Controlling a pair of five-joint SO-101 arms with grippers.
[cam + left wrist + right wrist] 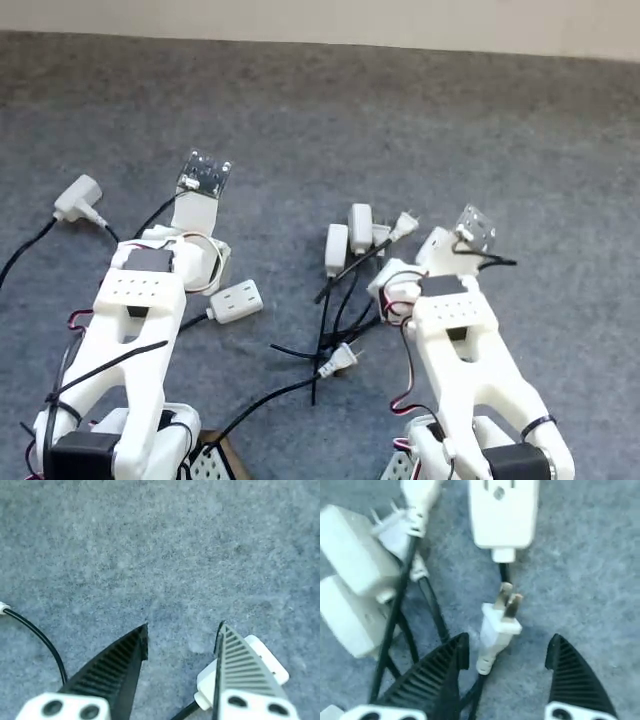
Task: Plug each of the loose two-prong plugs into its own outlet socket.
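Observation:
My right gripper (509, 639) is open, its fingers on either side of a white two-prong plug (497, 627) that lies on the carpet. The plug's prongs point at a white outlet socket (504, 515) a short way ahead. A second plug (400, 525) lies beside two more white socket blocks (352, 550). My left gripper (183, 627) is open above bare carpet, with a white outlet block (265, 665) just behind one finger. In the high view that outlet block (237, 300) lies beside the left arm. Another loose plug (340, 360) lies between the arms.
Black cables (335, 310) tangle between the arms, below a cluster of socket blocks (350, 240). A white adapter (78, 198) with its cable lies at the far left. A black cable (42, 642) runs beside my left gripper. Grey carpet (320, 110) lies open at the far side.

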